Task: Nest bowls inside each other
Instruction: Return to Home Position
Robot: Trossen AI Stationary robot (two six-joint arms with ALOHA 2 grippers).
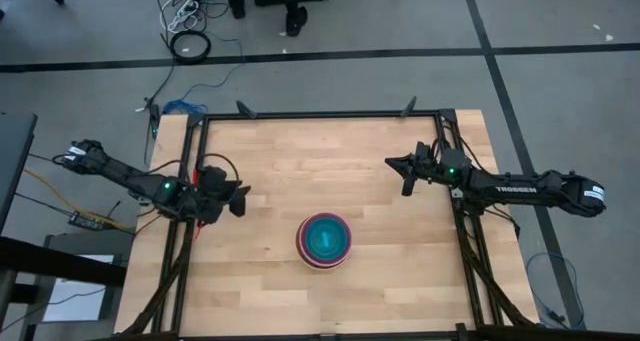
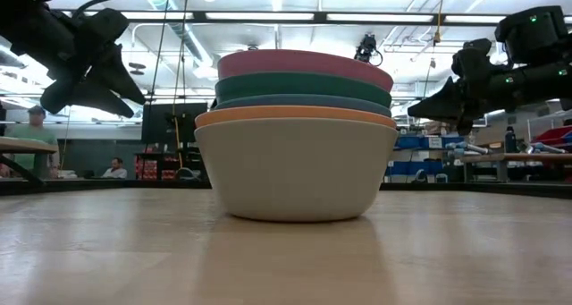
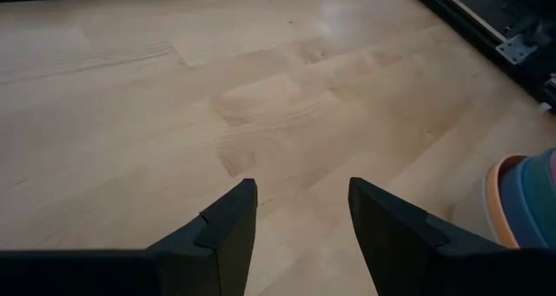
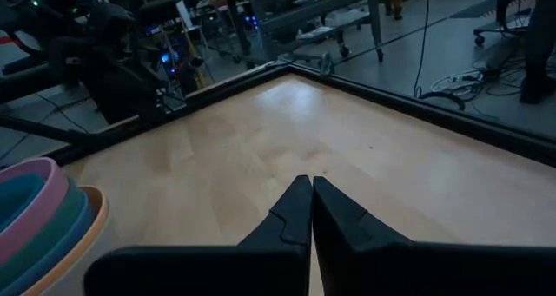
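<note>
Top view: stack of bowls (image 1: pixel 323 239) sits near the table's (image 1: pixel 270 151) middle, cyan bowl (image 1: pixel 325 237) showing inside | low view: grey-white bowl (image 2: pixel 295 171) at the bottom, with orange, blue, green and pink rims (image 2: pixel 295 115) above | left gripper (image 3: pixel 300 187) by the left edge, fingers apart | right gripper (image 4: pixel 307 181) by the right edge, fingers pressed together

Grey floor (image 1: pixel 560 81), loose cables (image 1: pixel 185 16); ceiling strip lights (image 2: pixel 375 17), workbench (image 2: pixel 518 156) behind

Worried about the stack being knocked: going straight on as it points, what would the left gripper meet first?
Probably the bare wooden table. The left gripper, open, aims at plain wood; the stack of nested bowls sits off to one side of that line. Depth is uncertain.
</note>
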